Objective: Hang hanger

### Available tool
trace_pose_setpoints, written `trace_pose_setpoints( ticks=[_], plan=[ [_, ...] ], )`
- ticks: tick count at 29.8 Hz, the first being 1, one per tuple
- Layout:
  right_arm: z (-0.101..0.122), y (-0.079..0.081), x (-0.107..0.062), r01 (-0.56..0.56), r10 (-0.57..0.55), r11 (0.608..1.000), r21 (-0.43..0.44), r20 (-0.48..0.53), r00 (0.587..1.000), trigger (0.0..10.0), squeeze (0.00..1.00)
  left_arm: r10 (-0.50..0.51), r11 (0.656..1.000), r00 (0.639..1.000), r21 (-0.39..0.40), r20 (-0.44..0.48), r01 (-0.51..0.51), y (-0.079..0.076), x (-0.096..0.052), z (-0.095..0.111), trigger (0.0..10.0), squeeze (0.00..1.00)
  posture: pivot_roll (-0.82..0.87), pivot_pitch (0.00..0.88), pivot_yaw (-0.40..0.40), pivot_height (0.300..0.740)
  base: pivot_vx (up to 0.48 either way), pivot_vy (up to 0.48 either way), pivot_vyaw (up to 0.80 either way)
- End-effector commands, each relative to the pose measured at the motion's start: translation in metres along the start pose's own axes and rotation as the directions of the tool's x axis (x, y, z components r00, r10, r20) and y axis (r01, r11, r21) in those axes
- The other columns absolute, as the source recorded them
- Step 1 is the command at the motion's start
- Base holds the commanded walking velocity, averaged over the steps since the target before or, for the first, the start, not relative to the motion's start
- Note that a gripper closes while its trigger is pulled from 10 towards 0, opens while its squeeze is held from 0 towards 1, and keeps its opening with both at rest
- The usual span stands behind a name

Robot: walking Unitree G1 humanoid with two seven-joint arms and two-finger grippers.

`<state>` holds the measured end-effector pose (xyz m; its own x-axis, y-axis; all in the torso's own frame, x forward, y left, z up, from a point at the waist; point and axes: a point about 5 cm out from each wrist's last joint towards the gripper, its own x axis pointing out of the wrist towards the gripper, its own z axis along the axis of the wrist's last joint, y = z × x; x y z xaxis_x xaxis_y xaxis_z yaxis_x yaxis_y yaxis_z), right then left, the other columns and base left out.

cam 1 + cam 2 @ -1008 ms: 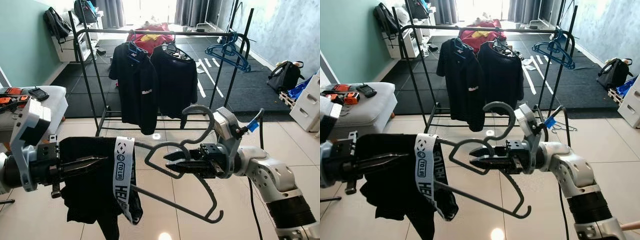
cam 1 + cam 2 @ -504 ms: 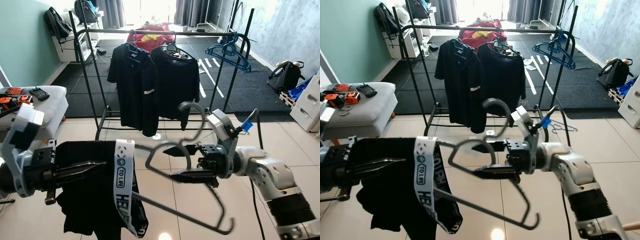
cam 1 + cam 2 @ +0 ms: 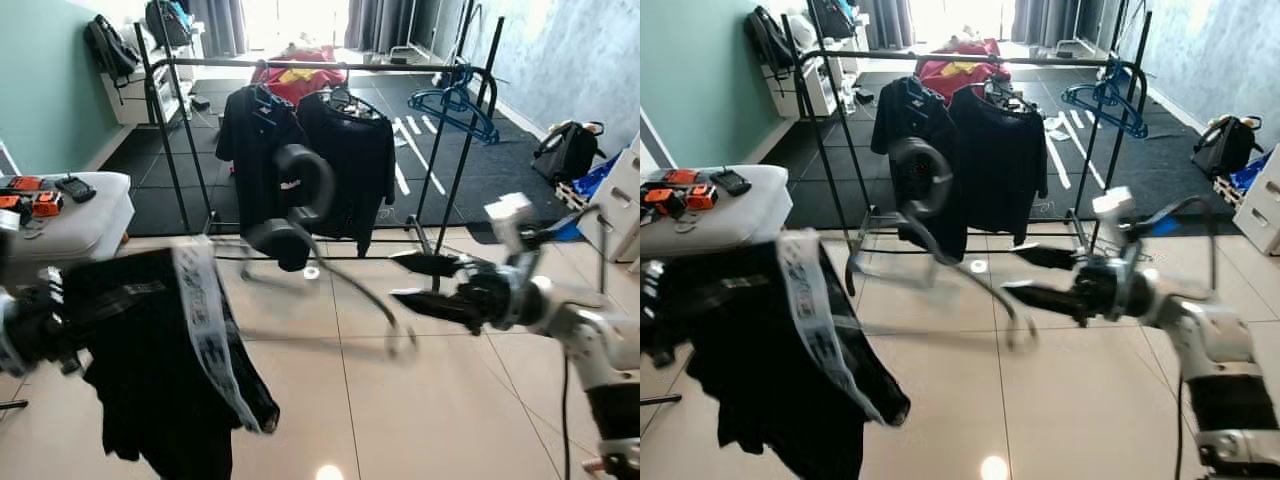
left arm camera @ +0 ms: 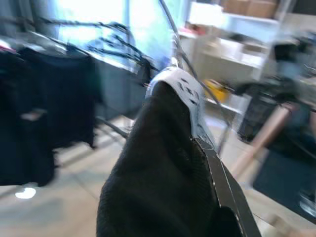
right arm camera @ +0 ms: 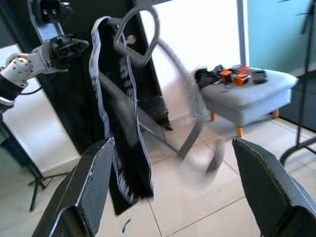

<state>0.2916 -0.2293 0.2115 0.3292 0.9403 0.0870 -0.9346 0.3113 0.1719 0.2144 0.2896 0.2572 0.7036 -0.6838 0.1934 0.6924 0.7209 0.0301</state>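
Observation:
A grey wire hanger (image 3: 300,195), blurred by motion, swings in mid-air with its hook up in front of the rack. Black shorts with a white printed waistband (image 3: 200,330) hang from its left arm. My left gripper (image 3: 60,320) at the far left is shut on that end of the hanger, half hidden by the cloth. My right gripper (image 3: 412,280) stands open to the right of the hanger, apart from it, with nothing between its fingers (image 5: 94,187). In the right wrist view the hanger (image 5: 148,59) and shorts dangle ahead.
A black clothes rack (image 3: 320,66) stands ahead with two black shirts (image 3: 345,160) and blue hangers (image 3: 455,102) on its rail. A grey ottoman (image 3: 75,215) with tools sits at left. A backpack (image 3: 566,150) and white drawers (image 3: 625,195) are at right.
My right gripper has opened, let go of the hanger and drawn back to the right. The hanger has swung up and left, held by the left gripper alone.

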Motion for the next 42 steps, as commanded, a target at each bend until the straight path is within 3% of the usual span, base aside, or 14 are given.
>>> trace_pose_setpoints(
  ticks=[1, 4, 5, 6, 8, 9, 13, 14, 17, 20, 28, 32, 36, 42],
  plan=[
    [-0.002, 0.006, -0.001, -0.015, 0.014, 1.000, 0.015, 0.020, 1.000, 10.0, 0.99, 0.054, 0.998, 0.997, 0.032, 0.059, -0.056, 0.004, -0.003, 0.005, 0.0, 0.00, -0.06, 0.000, -0.001, 0.740, 0.000, 0.000, 0.00],
    [-0.010, 0.010, -0.003, -0.013, 0.013, 0.999, 0.033, 0.013, 1.000, 10.0, 0.94, 0.086, 0.995, 0.990, 0.044, 0.113, -0.091, 0.006, -0.004, 0.011, 0.0, 0.00, -0.06, 0.000, 0.000, 0.740, 0.000, 0.000, 0.00],
    [-0.018, 0.012, -0.004, -0.007, 0.007, 0.999, 0.053, 0.005, 1.000, 10.0, 0.84, 0.102, 0.992, 0.980, 0.052, 0.171, -0.112, 0.006, -0.005, 0.017, 0.0, 0.00, -0.06, 0.000, -0.001, 0.740, 0.000, 0.000, 0.00],
    [-0.018, 0.012, -0.004, -0.007, 0.007, 0.999, 0.053, 0.005, 1.000, 10.0, 0.84, 0.102, 0.992, 0.980, 0.052, 0.171, -0.112, 0.006, -0.005, 0.017, 0.0, 0.00, -0.06, 0.000, -0.001, 0.740, 0.000, 0.000, 0.00],
    [-0.031, 0.014, -0.002, 0.007, -0.007, 0.996, 0.087, 0.000, 1.000, 10.0, 0.65, 0.074, 0.995, 0.953, 0.044, 0.295, -0.091, 0.000, -0.003, 0.031, 0.0, 0.00, -0.06, 0.000, 0.000, 0.740, 0.000, 0.000, 0.00],
    [-0.034, 0.014, -0.002, 0.011, -0.011, 0.995, 0.096, 0.003, 1.000, 10.0, 0.41, 0.058, 0.996, 0.942, 0.040, 0.331, -0.075, -0.002, -0.002, 0.034, 0.0, 0.00, -0.06, 0.000, 0.000, 0.740, 0.000, 0.000, 0.00],
    [-0.035, 0.014, 0.001, 0.014, -0.016, 0.995, 0.102, 0.013, 1.000, 10.0, 0.41, 0.025, 0.999, 0.930, 0.033, 0.368, -0.040, -0.007, -0.001, 0.037, 0.0, 0.00, -0.06, 0.000, 0.003, 0.740, 0.000, 0.000, 0.00],
    [-0.036, 0.013, 0.008, 0.018, -0.023, 0.994, 0.111, 0.039, 0.999, 10.0, 0.00, -0.045, 0.999, 0.909, 0.009, 0.415, 0.045, -0.015, 0.003, 0.038, 0.0, 0.00, -0.06, 0.000, -0.002, 0.740, 0.000, 0.000, 0.00],
    [-0.035, 0.012, 0.018, 0.025, -0.037, 0.991, 0.130, 0.089, 0.995, 10.0, 0.00, -0.133, 0.987, 0.877, -0.021, 0.461, 0.161, -0.026, 0.007, 0.036, 0.0, 0.00, -0.06, 0.000, -0.002, 0.740, 0.000, 0.000, 0.00],
    [-0.030, 0.011, 0.027, 0.022, -0.048, 0.987, 0.161, 0.157, 0.986, 10.0, 0.00, -0.161, 0.978, 0.871, -0.047, 0.464, 0.206, -0.032, 0.009, 0.029, 0.0, 0.00, -0.06, 0.000, -0.002, 0.740, 0.000, 0.000, 0.00],
    [-0.023, 0.009, 0.041, 0.015, -0.075, 0.974, 0.228, 0.255, 0.964, 10.0, 0.00, -0.190, 0.966, 0.853, -0.065, 0.487, 0.252, -0.036, 0.012, 0.026, 0.0, 0.00, -0.06, 0.000, -0.001, 0.740, 0.000, 0.000, 0.00],
    [-0.027, 0.012, 0.049, -0.002, -0.058, 0.969, 0.247, 0.235, 0.970, 10.0, 0.00, -0.199, 0.962, 0.850, -0.067, 0.487, 0.263, -0.039, 0.016, 0.025, 0.0, 0.00, -0.06, 0.000, 0.001, 0.740, 0.000, 0.000, 0.00],
    [-0.049, 0.027, 0.074, -0.047, 0.010, 0.959, 0.280, 0.131, 0.991, 10.0, 0.00, -0.236, 0.950, 0.842, -0.069, 0.485, 0.306, -0.049, 0.029, 0.025, 0.0, 0.00, -0.06, 0.000, -0.004, 0.740, 0.000, 0.000, 0.00],
    [-0.054, 0.033, 0.087, -0.072, 0.045, 0.953, 0.293, 0.099, 0.994, 10.0, 0.00, -0.256, 0.943, 0.834, -0.065, 0.489, 0.327, -0.056, 0.037, 0.027, 0.0, 0.00, -0.06, 0.000, -0.004, 0.740, 0.000, 0.000, 0.00]
  ],
)
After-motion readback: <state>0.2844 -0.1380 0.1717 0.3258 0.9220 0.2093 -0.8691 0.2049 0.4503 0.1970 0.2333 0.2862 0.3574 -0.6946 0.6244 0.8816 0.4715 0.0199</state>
